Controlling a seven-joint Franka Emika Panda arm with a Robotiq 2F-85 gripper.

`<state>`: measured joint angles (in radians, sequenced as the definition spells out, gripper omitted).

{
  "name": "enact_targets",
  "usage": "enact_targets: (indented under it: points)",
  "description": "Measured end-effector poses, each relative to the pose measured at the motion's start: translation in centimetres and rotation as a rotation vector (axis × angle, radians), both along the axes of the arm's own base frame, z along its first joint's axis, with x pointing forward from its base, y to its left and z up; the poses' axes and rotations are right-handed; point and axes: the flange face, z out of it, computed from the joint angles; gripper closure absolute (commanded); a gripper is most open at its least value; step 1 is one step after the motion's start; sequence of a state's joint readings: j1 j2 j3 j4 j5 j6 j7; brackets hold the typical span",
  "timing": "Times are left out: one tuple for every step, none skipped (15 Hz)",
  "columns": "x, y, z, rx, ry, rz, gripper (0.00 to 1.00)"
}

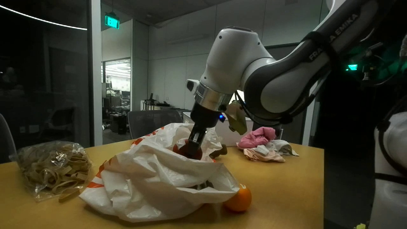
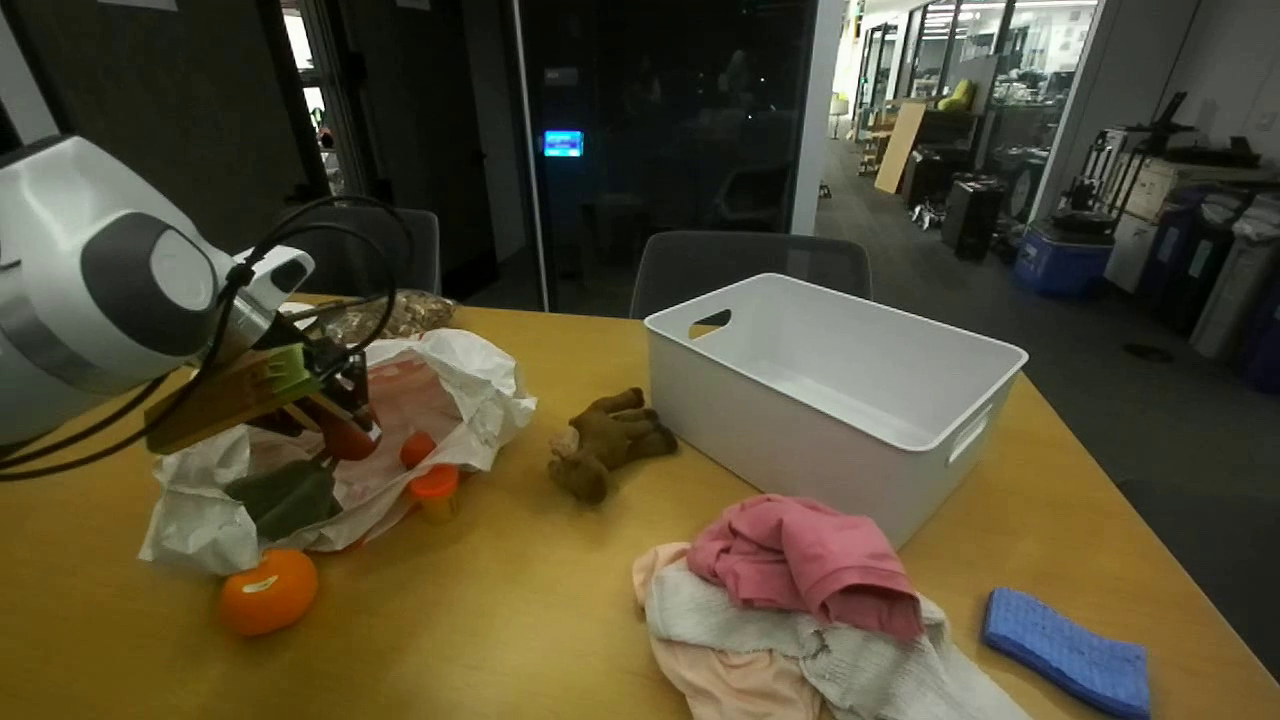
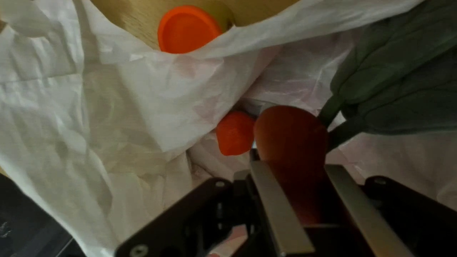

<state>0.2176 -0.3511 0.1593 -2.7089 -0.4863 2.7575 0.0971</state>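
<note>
Red rounded thing point(image 3: 291, 134) was in the mouth of the white bag point(image 3: 142, 117), gripper point(image 3: 296, 164) clamped on it. Looked light, maybe soft; mid-body pinch suited. Wrist view: long axis ran roughly 6-to-12 o'clock, blunt end at 12; green leaves point(image 3: 396, 78) at 2, orange lid point(image 3: 187, 30) between 10 and 11.

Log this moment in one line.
gripper: clamped on red radish-like toy with green leaves | location: mouth of white plastic bag | nearby: orange fruit, orange-lidded tub, brown plush animal
</note>
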Motion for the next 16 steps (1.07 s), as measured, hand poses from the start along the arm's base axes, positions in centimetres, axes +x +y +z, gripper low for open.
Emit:
enact_targets:
  points:
    - [0.6,0.6,-0.2,0.001,0.004,-0.002,0.9]
    - [1.1,1.2,-0.3,0.007,0.006,-0.003,0.9]
    - [1.7,1.9,-0.4,0.014,0.007,-0.005,0.9]
    - [2.2,2.5,-0.4,0.019,0.008,-0.004,0.9]
    - [2.7,2.9,-0.5,0.02,0.007,-0.004,0.9]
    - [3.2,3.0,-0.7,0.019,0.008,-0.007,0.87]
    - [3.7,2.9,-1.0,0.015,0.013,-0.012,0.53]
    - [4.2,2.5,-1.5,0.011,0.022,-0.019,0.51]
    - [4.7,2.1,-2.0,0.01,0.034,-0.031,0.45]
    - [5.1,1.7,-2.5,0.01,0.044,-0.042,0.39]
    - [5.4,1.3,-2.9,0.009,0.053,-0.051,0.29]
    - [5.5,1.0,-3.1,0.008,0.058,-0.057,0.22]
    - [5.6,0.8,-3.2,0.008,0.06,-0.061,0.13]
    - [5.6,0.7,-3.2,0.009,0.062,-0.065,0.07]
    - [5.5,0.6,-3.0,0.013,0.063,-0.071,0.01]
    - [5.4,0.5,-2.8,0.019,0.063,-0.076,0.0]
